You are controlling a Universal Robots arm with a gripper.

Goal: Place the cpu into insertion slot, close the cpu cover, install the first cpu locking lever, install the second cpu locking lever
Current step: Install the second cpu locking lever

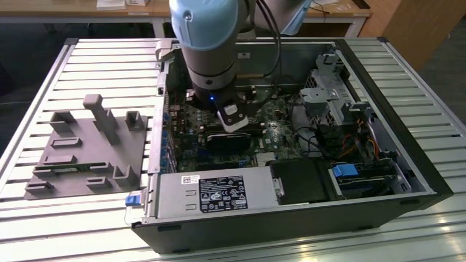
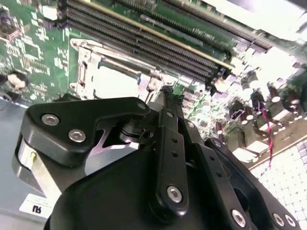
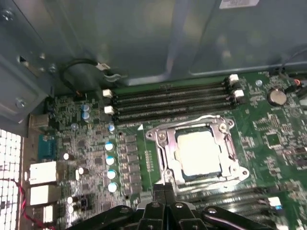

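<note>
The cpu lies flat in the insertion slot on the green motherboard, its pale metal top showing. The cpu cover, a silver frame, is folded down around the chip's edges. A thin wire locking lever runs along the socket side nearest the memory slots; whether it is latched I cannot tell. My gripper hovers just off one side of the socket with its black fingers pressed together and nothing between them. In the second wrist view the gripper tip sits beside the cpu. The exterior view has the gripper low inside the case.
Long memory slots lie beside the socket, and blue-topped capacitors on another side. The grey power supply, drive cage and cables crowd the case. A grey fixture plate lies on the slatted table at the exterior view's left.
</note>
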